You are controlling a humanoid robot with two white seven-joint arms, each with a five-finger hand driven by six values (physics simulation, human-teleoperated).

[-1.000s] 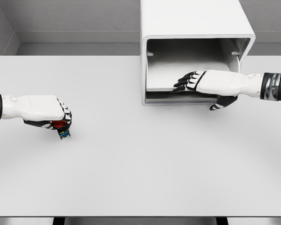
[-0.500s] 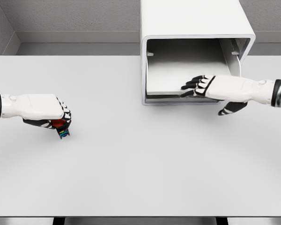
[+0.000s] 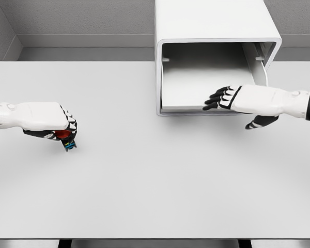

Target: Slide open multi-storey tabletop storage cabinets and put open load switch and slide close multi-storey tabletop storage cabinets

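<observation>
Load switch point(image 3: 68, 142), red with a blue end, sits pinched in the curled fingers of the left hand point(image 3: 50, 123) near the table's point(image 3: 155, 191) left edge, just above the surface. Across a wide bare stretch, the right hand point(image 3: 236, 99) lies fingers together on the tray point(image 3: 196, 88) of the storage cabinet point(image 3: 217, 31), thumb below its front lip. Since a second ago, the right hand has drawn rightward and the tray has slid outward to the cabinet's front edge.
</observation>
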